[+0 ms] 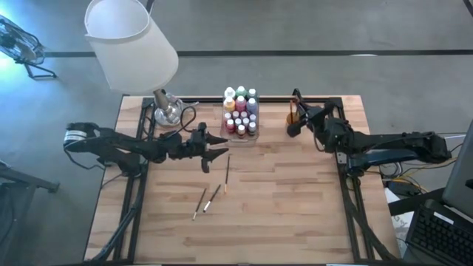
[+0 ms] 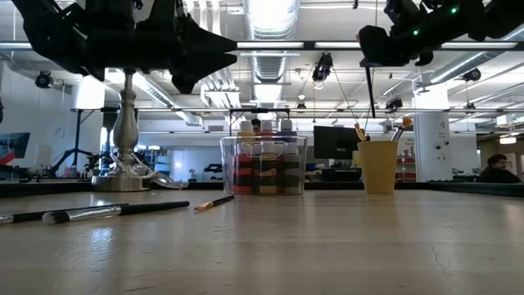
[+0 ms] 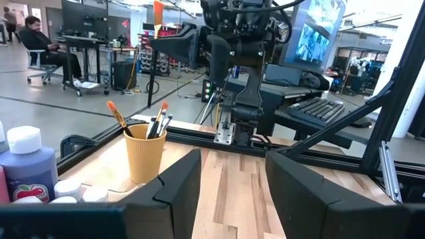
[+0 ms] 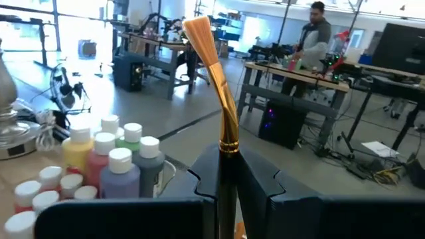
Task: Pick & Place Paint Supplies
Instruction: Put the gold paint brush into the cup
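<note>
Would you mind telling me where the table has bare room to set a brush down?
The near half of the table, below the three loose brushes, is bare, as is the right side below the cup. The far edge is crowded: lamp, box, cup.

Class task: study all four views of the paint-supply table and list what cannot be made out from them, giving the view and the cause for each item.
- Brush held by the right tool: right wrist view, handle hidden between the fingers.
- Bottles in the box: low view, colours blurred by the plastic.
- Cup: high view, contents hidden under the right tool.
- Brushes on the table: high view, too small to see bristle colours.
</note>
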Controlling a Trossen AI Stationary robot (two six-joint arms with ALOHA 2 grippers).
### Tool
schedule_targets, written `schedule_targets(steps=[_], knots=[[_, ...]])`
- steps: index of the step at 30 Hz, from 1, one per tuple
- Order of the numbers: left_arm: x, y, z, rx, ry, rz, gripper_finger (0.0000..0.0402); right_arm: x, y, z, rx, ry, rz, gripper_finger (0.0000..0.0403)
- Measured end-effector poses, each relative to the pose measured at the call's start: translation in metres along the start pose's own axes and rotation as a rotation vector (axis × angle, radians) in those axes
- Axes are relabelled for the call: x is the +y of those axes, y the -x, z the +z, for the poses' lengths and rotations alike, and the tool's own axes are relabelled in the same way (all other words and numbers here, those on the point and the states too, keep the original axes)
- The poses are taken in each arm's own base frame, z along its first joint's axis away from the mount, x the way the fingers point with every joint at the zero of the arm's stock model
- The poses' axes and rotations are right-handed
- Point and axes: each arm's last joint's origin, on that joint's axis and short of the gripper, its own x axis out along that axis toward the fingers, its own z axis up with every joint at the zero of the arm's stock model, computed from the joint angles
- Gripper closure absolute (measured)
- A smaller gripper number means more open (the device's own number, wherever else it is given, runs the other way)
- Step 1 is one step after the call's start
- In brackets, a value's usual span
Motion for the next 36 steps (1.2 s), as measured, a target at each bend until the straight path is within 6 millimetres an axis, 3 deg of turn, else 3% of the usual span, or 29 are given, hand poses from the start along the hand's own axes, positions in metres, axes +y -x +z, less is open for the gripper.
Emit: schedule_targets(steps=[9, 28, 36], knots=[[0.000, 0.000, -0.001, 0.003, 0.000, 0.000, 0.0227, -0.007, -0.008, -0.007, 0.019, 0.011, -0.051, 0.0381], [0.000, 0.000, -0.001, 0.008, 0.000, 0.000, 0.0227, 0.006, -0.023, -0.069, 0.085, -0.023, -0.073, 0.0381], [0.000, 0.000, -0.001, 0.009, 0.003, 0.000, 0.0227, 0.011, -0.027, -0.086, 0.144, -0.010, -0.076, 0.0381]])
